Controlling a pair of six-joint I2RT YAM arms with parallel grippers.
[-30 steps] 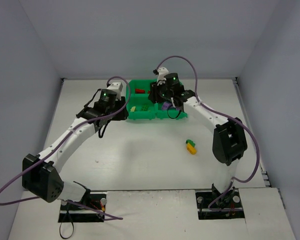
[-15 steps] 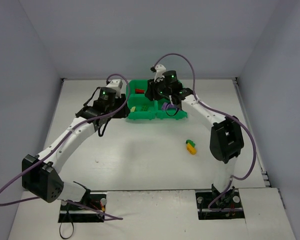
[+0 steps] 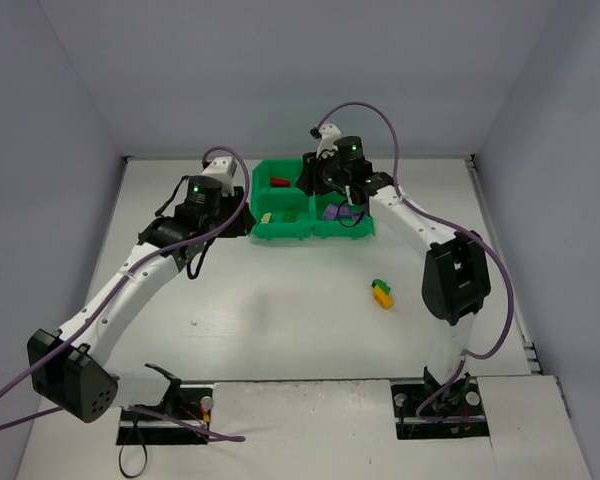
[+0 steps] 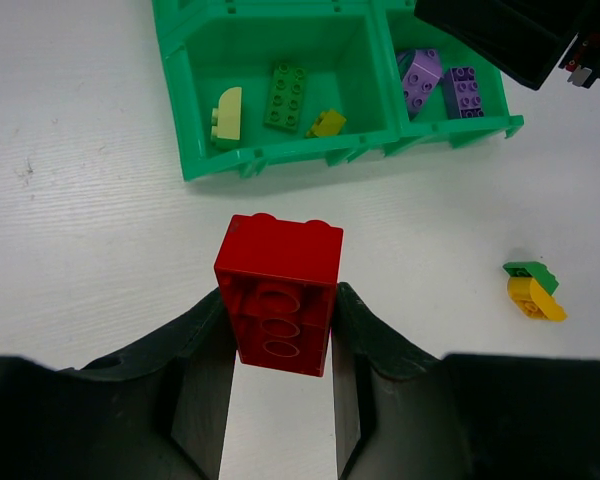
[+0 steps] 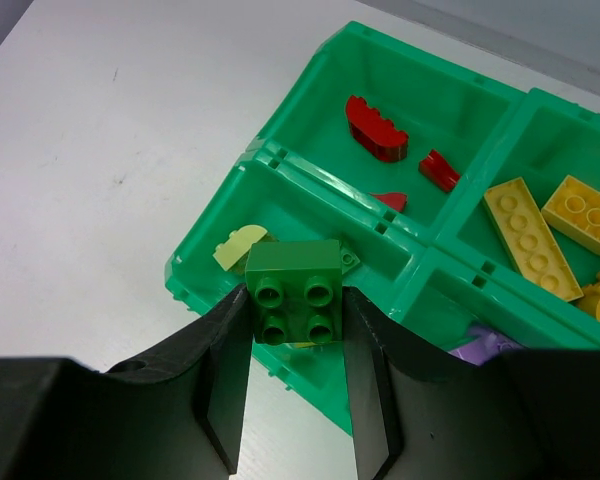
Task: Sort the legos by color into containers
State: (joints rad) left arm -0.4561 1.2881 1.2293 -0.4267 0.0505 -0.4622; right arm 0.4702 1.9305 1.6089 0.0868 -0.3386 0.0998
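The green tray (image 3: 280, 236) stands at the back middle of the table. My left gripper (image 4: 278, 300) is shut on a red brick (image 4: 278, 293), held above the table just in front of the tray (image 4: 280, 160). My right gripper (image 5: 295, 295) is shut on a dark green 2x2 brick (image 5: 295, 290) over the tray's front left compartment (image 5: 310, 165). That compartment holds lime, green and yellow pieces (image 4: 285, 95). Red pieces (image 5: 377, 128) lie in the back left, yellow bricks (image 5: 525, 235) in the back right, purple bricks (image 4: 440, 85) in the front right.
A small green brick stuck on a yellow one (image 3: 382, 292) lies on the table right of centre, also in the left wrist view (image 4: 533, 290). The right arm's elbow (image 3: 455, 280) hangs beside it. Grey walls enclose the table on three sides.
My left arm has swung a little to the left, away from the tray, still holding the red brick. My right gripper has shifted slightly over the tray with the green brick.
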